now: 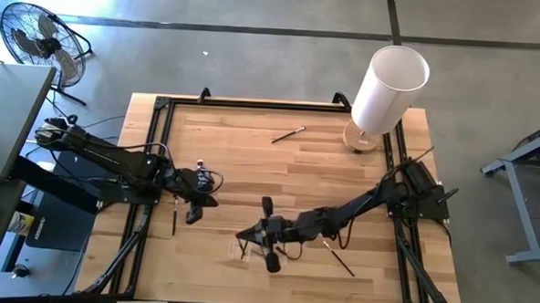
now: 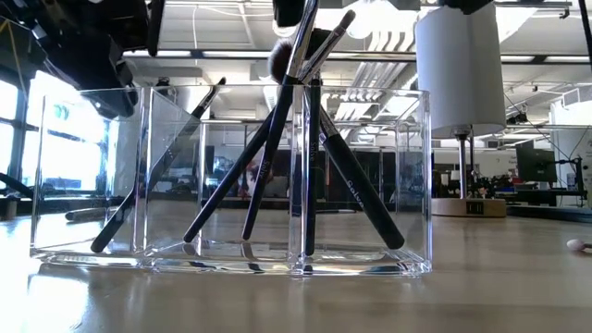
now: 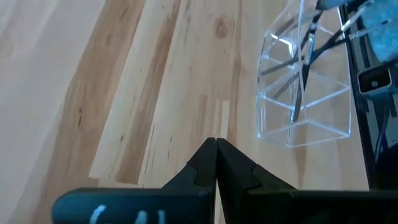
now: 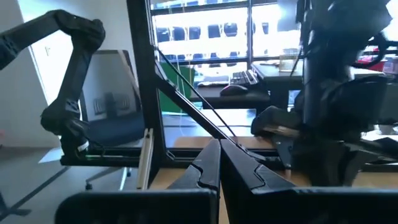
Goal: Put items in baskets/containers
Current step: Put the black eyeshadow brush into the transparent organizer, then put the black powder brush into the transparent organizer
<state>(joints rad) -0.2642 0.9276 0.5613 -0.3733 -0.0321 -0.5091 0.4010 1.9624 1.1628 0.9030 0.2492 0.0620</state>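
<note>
Fingers of the right gripper (image 1: 267, 252) press flat together with nothing between them, as the right wrist view shows; the claw hangs over the near middle of the table (image 1: 251, 160), right above the clear holder (image 2: 231, 180). The left gripper (image 1: 194, 212) is likewise shut and empty, its two fingertips (image 3: 216, 152) meeting in a single seam, hovering over bare wood left of the holder and apart from it.

The holder is one low see-through box split into three compartments, standing upright on the table. In the low view, five brushes can be counted inside: one dark brush (image 2: 153, 176) leans alone in the left compartment; two dark-handled brushes (image 2: 250, 166) slant through the middle one; and two more (image 2: 356, 180) stand in the right compartment, one nearly upright against the divider, the other tilted outward. Their tips cross above the rim, where a round dark bristle head (image 2: 280, 57) shows; whether a sixth handle hides among them I cannot tell.

Three brushes lie loose on the table: one (image 1: 288, 134) near the far edge, well apart from everything; one (image 1: 340, 259) just to the right of the right gripper; one (image 1: 175, 219) at the left rail, beside the left gripper.

One tall white cylinder (image 1: 389, 91) on a round wooden base stands at the far right corner. One floor fan (image 1: 39, 41) sits beyond the table's far left.
</note>
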